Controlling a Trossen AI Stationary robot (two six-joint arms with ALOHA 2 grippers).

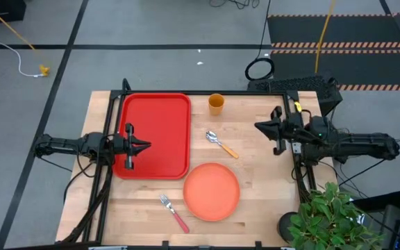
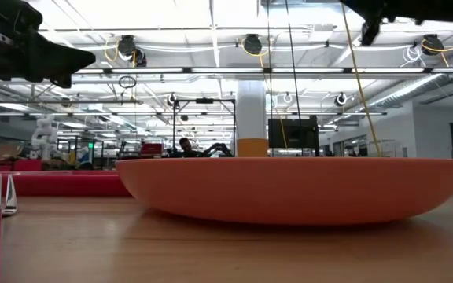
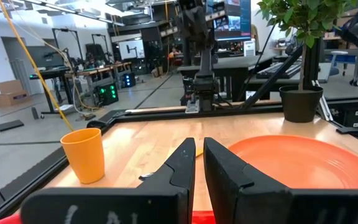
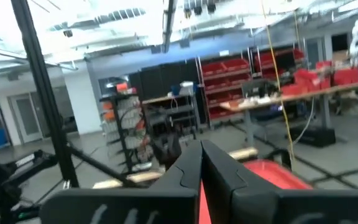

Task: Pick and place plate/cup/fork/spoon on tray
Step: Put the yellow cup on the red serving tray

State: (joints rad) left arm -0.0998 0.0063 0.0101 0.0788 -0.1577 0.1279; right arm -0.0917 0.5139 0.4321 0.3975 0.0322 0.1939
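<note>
The red tray point(image 1: 155, 118) lies at the table's left. The salmon-orange plate point(image 1: 212, 191) lies right of it near the front and fills the low view point(image 2: 289, 189). The orange-yellow cup point(image 1: 216, 104) stands at the back, also in the left wrist view point(image 3: 84, 154). The spoon point(image 1: 221, 144) lies between cup and plate. The fork point(image 1: 173, 212) lies near the front edge, left of the plate. My left gripper point(image 1: 146, 146) hovers shut over the tray, empty. My right gripper point(image 1: 257, 126) hovers shut above the table's right part, empty.
A potted plant point(image 1: 332, 219) stands at the table's front right corner. Bare wood point(image 1: 255, 160) lies between the plate and the right arm. A black frame rail point(image 1: 186, 91) runs along the table's far edge.
</note>
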